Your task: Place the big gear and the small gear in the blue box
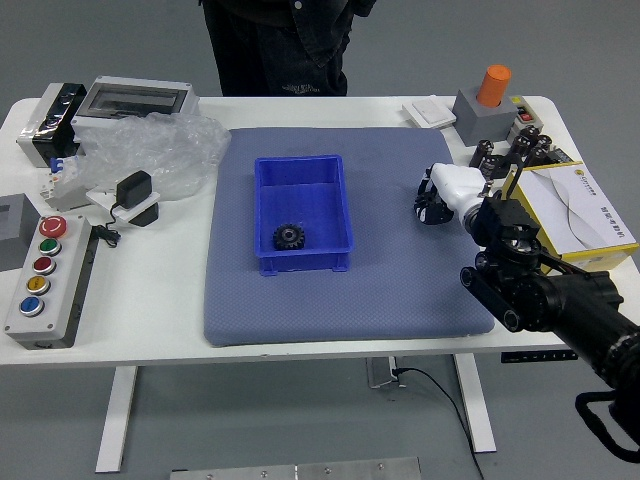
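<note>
A dark gear (289, 237) lies in the blue box (300, 195), toward its near end. The right hand (458, 189) is right of the box; whether open, closed or gripping, one cannot tell. A person (285, 55) stands beyond the box.

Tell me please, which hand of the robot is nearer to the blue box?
Right: the right hand is over the mat, right of the blue box; the left hand is not in view.

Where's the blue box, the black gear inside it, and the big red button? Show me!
blue box (299, 162): head view, on its far rim
black gear (289, 237): head view, on its middle
red button (53, 227): head view, on its round top
</note>
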Available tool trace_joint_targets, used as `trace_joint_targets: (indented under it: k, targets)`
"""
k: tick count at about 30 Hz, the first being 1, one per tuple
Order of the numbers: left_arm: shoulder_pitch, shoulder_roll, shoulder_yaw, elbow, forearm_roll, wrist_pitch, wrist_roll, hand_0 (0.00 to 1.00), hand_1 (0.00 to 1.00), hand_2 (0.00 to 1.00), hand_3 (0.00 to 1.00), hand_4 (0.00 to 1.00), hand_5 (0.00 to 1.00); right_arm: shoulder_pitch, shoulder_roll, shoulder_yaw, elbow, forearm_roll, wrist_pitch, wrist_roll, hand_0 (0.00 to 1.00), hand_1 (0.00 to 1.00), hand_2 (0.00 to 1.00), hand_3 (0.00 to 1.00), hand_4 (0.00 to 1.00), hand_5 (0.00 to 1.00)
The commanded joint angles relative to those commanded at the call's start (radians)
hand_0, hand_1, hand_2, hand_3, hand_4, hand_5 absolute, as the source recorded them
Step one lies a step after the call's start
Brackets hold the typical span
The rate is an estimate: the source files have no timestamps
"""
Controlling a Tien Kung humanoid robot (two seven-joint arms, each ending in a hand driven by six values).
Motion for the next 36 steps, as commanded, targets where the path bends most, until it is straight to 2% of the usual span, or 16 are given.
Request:
trace_joint_targets:
  k: [5, 11, 16, 23, 28, 32, 36]
  targets:
    - [0.000, 0.002, 0.001, 0.000, -0.004, 0.001, -0.001, 0.729, 0.679, 0.701, 0.700, 0.443, 0.027, -0.006, -0.015, 0.028, 0.071, -0.021, -0.007, -0.015, 0.588, 0.451, 0.462, 0.512, 0.685, 0.010]
    - [-0.002, 0.004, -0.002, 0.000, -0.004, 0.001, -0.002, 0.729, 0.679, 0.701, 0.701, 0.443, 0.028, -0.019, -0.028, 0.057, 0.200, -0.058, -0.014, -0.041, 0.591, 0.452, 0.462, 0.515, 0.685, 0.002]
    - [-0.003, 0.005, -0.005, 0.000, -0.004, 0.000, -0.003, 0.730, 0.679, 0.701, 0.701, 0.440, 0.024, -0.033, -0.024, 0.060, 0.311, -0.077, -0.020, -0.059, 0.603, 0.456, 0.467, 0.517, 0.674, 0.002]
    - [-0.001, 0.007, -0.006, 0.000, -0.004, 0.000, -0.002, 0.729, 0.680, 0.701, 0.702, 0.439, 0.023, -0.052, 0.004, 0.044, 0.463, -0.090, -0.023, -0.078, 0.606, 0.461, 0.468, 0.525, 0.671, 0.002]
    - [0.000, 0.008, -0.008, 0.000, -0.002, 0.000, -0.002, 0.729, 0.680, 0.700, 0.702, 0.439, 0.022, -0.070, 0.042, 0.029, 0.547, -0.095, -0.025, -0.087, 0.606, 0.465, 0.471, 0.530, 0.673, 0.002]
    - [0.000, 0.008, -0.009, 0.000, 0.001, -0.001, -0.002, 0.730, 0.679, 0.700, 0.702, 0.439, 0.022, -0.086, 0.074, 0.010, 0.576, -0.086, -0.031, -0.086, 0.606, 0.467, 0.472, 0.531, 0.676, 0.002]
    - [0.000, 0.008, -0.009, 0.000, 0.003, -0.001, -0.002, 0.730, 0.679, 0.700, 0.702, 0.439, 0.022, -0.101, 0.095, -0.010, 0.574, -0.065, -0.030, -0.082, 0.606, 0.467, 0.472, 0.531, 0.676, 0.002]
